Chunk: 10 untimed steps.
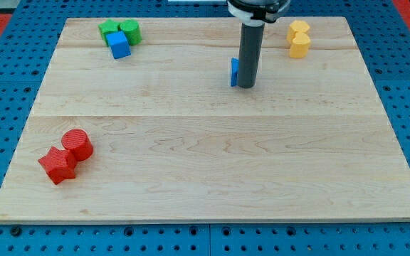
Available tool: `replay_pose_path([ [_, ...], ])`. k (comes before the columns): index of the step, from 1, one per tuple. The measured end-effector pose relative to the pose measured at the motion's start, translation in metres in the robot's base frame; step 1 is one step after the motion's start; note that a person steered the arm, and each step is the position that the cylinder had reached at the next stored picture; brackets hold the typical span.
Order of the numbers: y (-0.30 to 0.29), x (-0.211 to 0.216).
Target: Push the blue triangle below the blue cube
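My tip [245, 86] touches blue triangle [233, 72] on its right side; blue cube [119, 45] lies far left, slightly higher; rod only, nothing gripped.

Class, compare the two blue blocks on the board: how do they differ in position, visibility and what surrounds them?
The blue cube sits near the view's top left, touching the green blocks; the blue triangle sits near the top centre, away from other blocks. The cube is fully visible; the triangle is mostly hidden behind the rod, my tip just to its right. Both are blue.
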State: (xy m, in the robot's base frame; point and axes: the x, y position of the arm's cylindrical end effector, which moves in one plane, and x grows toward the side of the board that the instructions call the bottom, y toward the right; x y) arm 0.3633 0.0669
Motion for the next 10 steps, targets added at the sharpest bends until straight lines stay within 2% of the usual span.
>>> replay_pose_path([
  [3, 0.012, -0.065],
  [8, -0.111, -0.067],
  [10, -0.121, -0.056],
])
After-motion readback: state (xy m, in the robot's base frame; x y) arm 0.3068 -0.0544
